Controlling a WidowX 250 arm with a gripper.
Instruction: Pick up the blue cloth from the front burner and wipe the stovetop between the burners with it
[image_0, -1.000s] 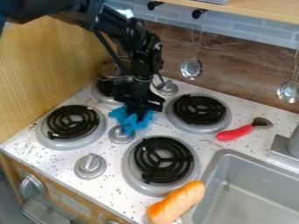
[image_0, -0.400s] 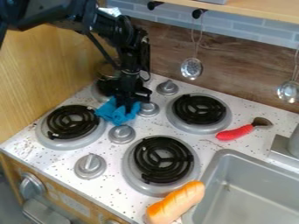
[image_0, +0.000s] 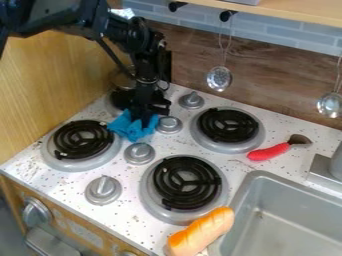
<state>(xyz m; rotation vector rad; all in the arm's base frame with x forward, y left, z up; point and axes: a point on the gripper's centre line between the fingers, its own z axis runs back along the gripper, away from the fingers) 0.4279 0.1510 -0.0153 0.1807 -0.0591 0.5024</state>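
As the gripper (image_0: 145, 121) shifted toward 10 o'clock, the blue cloth (image_0: 129, 127) went with it, baring a knob (image_0: 169, 125) at its 3 o'clock. It lay against the gripper, near the burner (image_0: 81, 141) at 8 o'clock; whether the claw clenched it, I couldn't tell.

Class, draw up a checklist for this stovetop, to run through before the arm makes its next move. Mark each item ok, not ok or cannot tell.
1. Gripper at the cloth: ok.
2. Grip on the cloth secure: cannot tell.
3. Cloth clear of the left front burner: cannot tell; they meet in the view.
4. Brush well away from the cloth: ok.
5. Bun clear of the sink's rim: not ok; it overlaps in the view.
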